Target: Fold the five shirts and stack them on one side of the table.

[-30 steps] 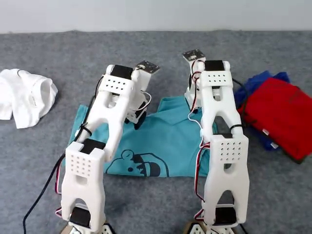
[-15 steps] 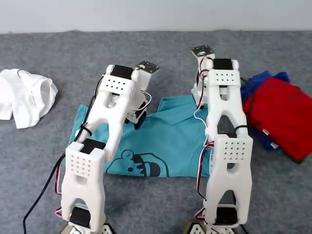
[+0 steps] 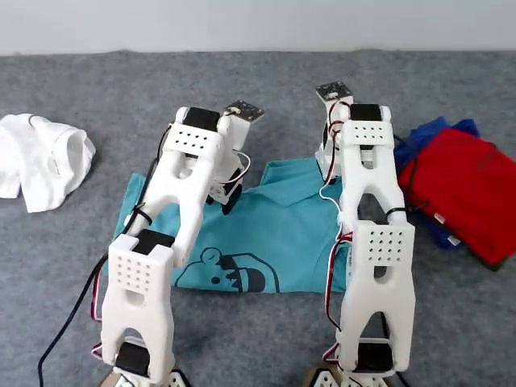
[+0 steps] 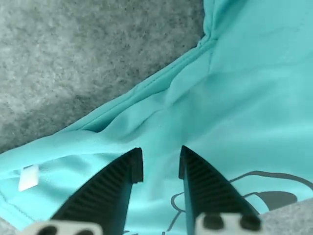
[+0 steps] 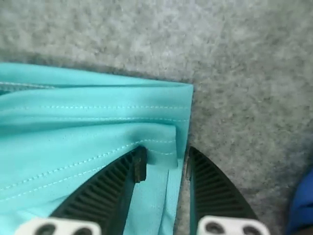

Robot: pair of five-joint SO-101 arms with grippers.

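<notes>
As L gripper (image 4: 156,161) & R gripper (image 5: 164,159) sit parted on teal shirt (image 3: 274,226) — pinch hem fully, lift both evenly.

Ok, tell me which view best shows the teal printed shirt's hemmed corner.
The right wrist view: the teal printed shirt's hemmed corner lies at the right gripper's open fingers, stitching visible. The high view shows the shirt spread flat, an arm covering that corner. The left wrist view shows its front and print.
</notes>
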